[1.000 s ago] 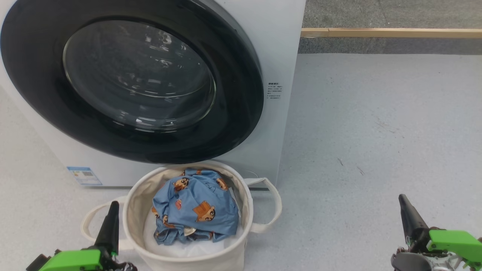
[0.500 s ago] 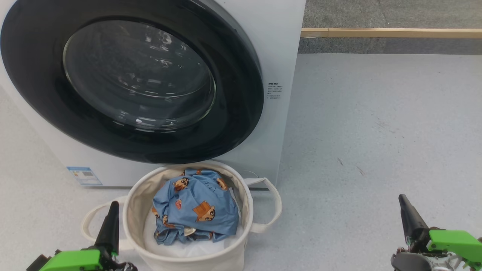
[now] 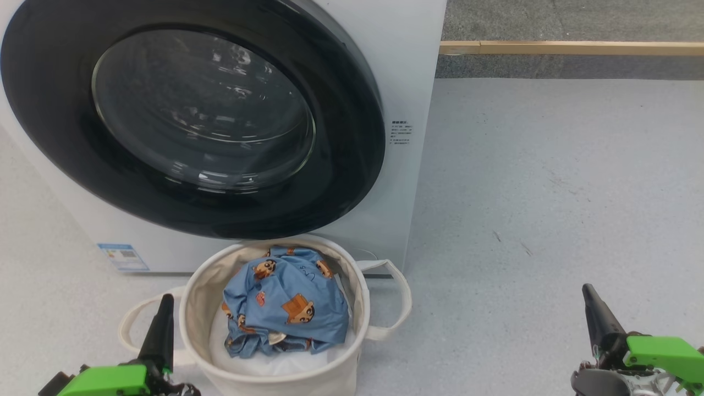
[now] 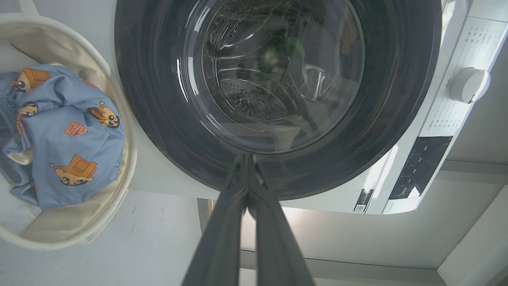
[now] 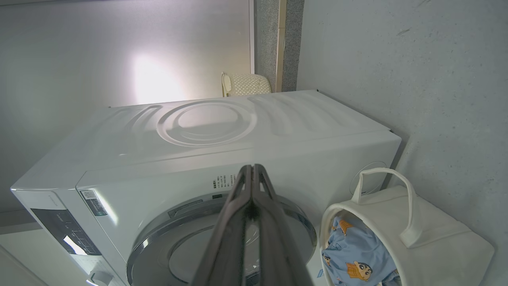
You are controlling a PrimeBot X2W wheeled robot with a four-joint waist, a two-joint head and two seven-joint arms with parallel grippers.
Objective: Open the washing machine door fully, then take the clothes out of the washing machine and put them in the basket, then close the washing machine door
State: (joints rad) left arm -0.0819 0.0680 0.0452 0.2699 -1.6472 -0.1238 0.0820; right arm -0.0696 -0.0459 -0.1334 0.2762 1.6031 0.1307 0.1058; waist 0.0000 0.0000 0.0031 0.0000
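Observation:
The washing machine (image 3: 407,66) is white, and its glossy black round door (image 3: 341,165) lies flat against the front, closed. Through the door glass (image 4: 274,71) I see the bare metal drum. In front of it stands the cream basket (image 3: 192,324) with the light blue cartoon-print clothes (image 3: 286,302) piled inside on a white liner. My left gripper (image 3: 165,300) is shut and empty, low beside the basket's left rim. My right gripper (image 3: 588,290) is shut and empty, over bare floor far to the right. The clothes (image 4: 67,135) and the basket (image 5: 436,234) also appear in the wrist views.
Grey speckled floor (image 3: 550,192) stretches to the right of the machine. A wooden strip (image 3: 572,48) runs along the far wall base. The machine's knob (image 4: 468,84) and dark control panel (image 4: 416,167) sit at its top. A woven pale container (image 5: 248,84) stands behind the machine.

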